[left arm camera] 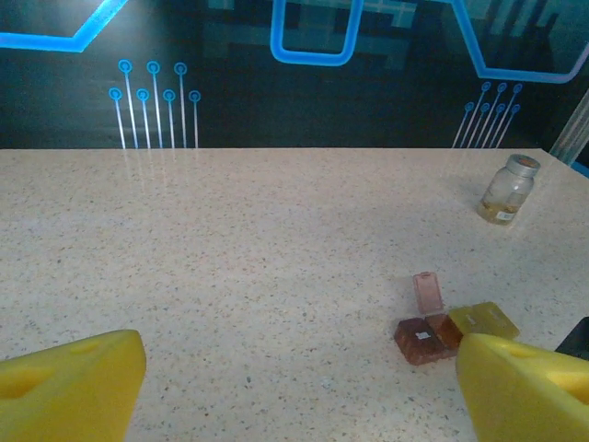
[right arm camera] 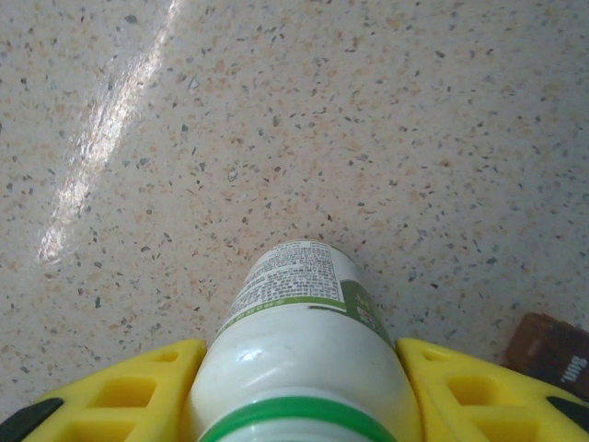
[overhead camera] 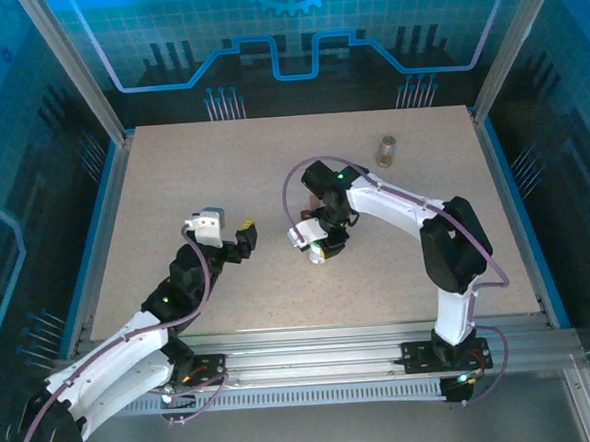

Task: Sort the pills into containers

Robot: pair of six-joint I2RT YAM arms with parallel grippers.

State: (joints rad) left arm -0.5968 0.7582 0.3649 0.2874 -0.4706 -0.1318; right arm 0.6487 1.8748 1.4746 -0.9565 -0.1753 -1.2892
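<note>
White bottle [right arm camera: 299, 304] is clenched by right gripper [right arm camera: 299, 387]; left gripper [left arm camera: 294, 396] is spread, empty; dark red box [left arm camera: 421, 339] and yellow box [left arm camera: 483, 319] are noted just beside the bottle; pill dispensing is judged pending, left gripper's approach to the bottle being required.

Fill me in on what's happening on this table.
The right end effector is closed around a white bottle with a green band, gripping it between its yellow fingers. The left end effector is open and empty, facing across the table toward a dark red box and a yellow box sitting side by side. A small clear jar stands farther back.
</note>
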